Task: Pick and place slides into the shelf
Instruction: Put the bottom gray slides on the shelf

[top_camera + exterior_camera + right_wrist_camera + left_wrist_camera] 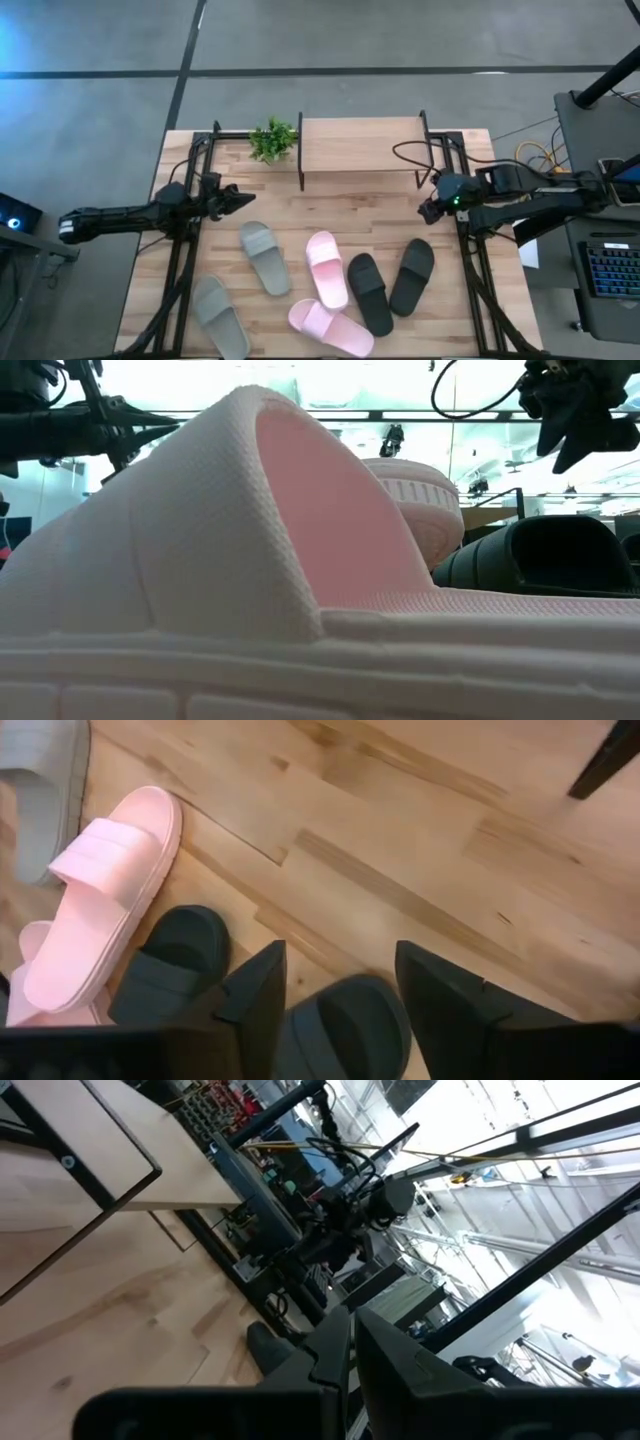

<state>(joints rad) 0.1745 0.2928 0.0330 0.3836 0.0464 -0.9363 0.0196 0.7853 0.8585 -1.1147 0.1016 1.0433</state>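
Observation:
Six slides lie sole-down on the near half of the table: a grey-green pair (265,257) (220,318), a pink pair (326,268) (330,327) and a black pair (370,293) (412,276). The shelf (360,150), with a light wooden top and black legs, stands at the far edge and nothing lies on its top. My left gripper (243,200) hovers shut left of the shelf, above the table, its fingers together in its wrist view (350,1352). My right gripper (428,212) is open near the shelf's right leg. In its wrist view (340,985) its fingers stand above a black slide (345,1025) without touching it.
A small green plant (272,138) stands at the shelf's left end. Black frame rails run along both table sides (185,250) (475,270). Bare wood lies between the shelf and the slides (350,210). In the low view a pink slide (250,560) fills the foreground.

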